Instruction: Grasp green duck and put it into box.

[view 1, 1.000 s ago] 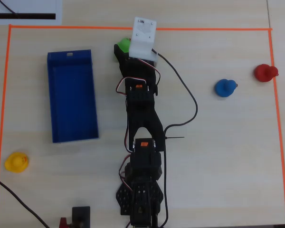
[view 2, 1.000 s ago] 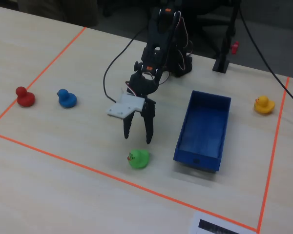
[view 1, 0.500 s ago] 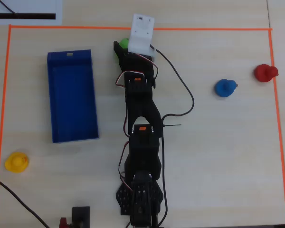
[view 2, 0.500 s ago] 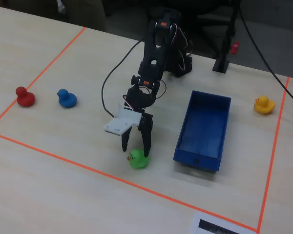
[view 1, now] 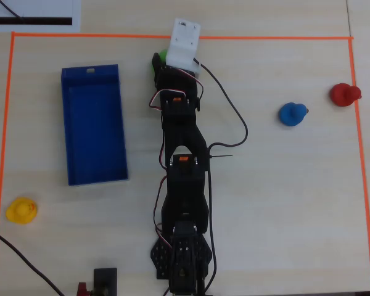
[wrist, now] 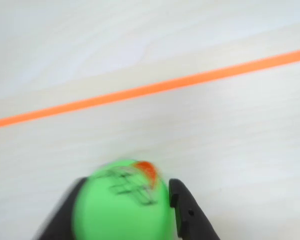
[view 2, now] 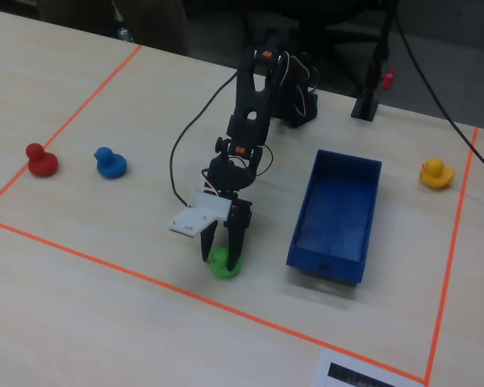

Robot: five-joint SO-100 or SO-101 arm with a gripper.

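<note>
The green duck, with its red-orange beak up, sits between the two black fingers of my gripper, and both fingers press against its sides. The wrist view is blurred. In the fixed view the duck rests low at the table under the gripper, near the front tape line. From overhead only a green sliver shows beside the white wrist block, where the gripper is mostly hidden. The dark blue box lies left of the arm overhead and is empty; in the fixed view it is to the right of the duck.
An orange tape line runs just beyond the duck and borders the work area. A blue duck and a red duck stand at the right, and a yellow duck at lower left. Cables trail beside the arm.
</note>
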